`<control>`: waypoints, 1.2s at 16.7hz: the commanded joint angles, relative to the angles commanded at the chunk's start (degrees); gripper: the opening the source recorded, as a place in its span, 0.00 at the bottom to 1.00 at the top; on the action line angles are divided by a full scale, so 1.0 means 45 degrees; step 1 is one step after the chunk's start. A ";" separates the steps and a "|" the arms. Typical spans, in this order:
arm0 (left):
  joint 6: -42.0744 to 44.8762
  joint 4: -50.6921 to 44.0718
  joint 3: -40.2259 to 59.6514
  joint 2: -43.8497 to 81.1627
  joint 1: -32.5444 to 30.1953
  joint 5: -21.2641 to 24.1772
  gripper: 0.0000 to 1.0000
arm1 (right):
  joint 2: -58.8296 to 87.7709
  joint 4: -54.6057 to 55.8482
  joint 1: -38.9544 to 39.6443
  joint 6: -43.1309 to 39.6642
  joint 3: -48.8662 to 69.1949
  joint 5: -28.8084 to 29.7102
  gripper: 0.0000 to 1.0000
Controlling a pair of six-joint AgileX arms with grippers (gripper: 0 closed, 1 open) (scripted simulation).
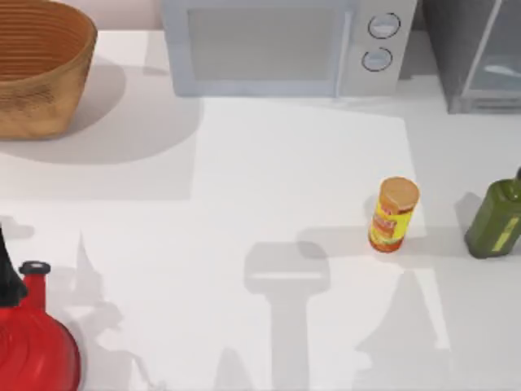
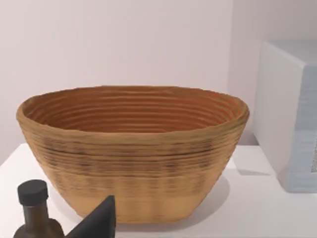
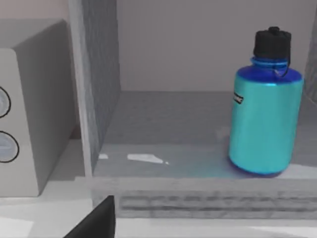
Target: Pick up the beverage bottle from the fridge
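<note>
Inside the fridge point(image 3: 104, 99), beverage bottle point(image 3: 265, 124) upright, microwave point(image 1: 277, 45) beside, finger state unclear.

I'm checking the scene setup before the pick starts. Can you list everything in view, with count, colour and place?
beverage bottle: one, blue shoulders, teal body, black cap; upright on the fridge's floor, seen in the right wrist view.
fridge: one, dark grey; back right corner of the table, interior open toward the right wrist camera.
microwave: one, light grey, two round dials; back centre, left of the fridge.
basket: one, woven brown; back left corner.
canister: one, yellow-red; right of centre.
olive-green bottle: one; right edge, beside the canister but apart from it.
kettle: one, red; front left corner.
table: one, white.
left tool: dark tip, facing the basket.
right tool: dark tip, before the fridge.
</note>
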 joint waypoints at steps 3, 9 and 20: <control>0.0000 0.0000 0.0000 0.0000 0.0000 0.0000 1.00 | 0.3319 0.2866 -0.0995 0.0047 0.0278 -0.0933 1.00; 0.0000 0.0000 0.0000 0.0000 0.0000 0.0000 1.00 | 0.8127 0.7318 -0.2455 0.0084 0.0835 -0.2300 1.00; 0.0000 0.0000 0.0000 0.0000 0.0000 0.0000 1.00 | 0.9489 0.8151 -0.2560 0.0052 0.1424 -0.2494 1.00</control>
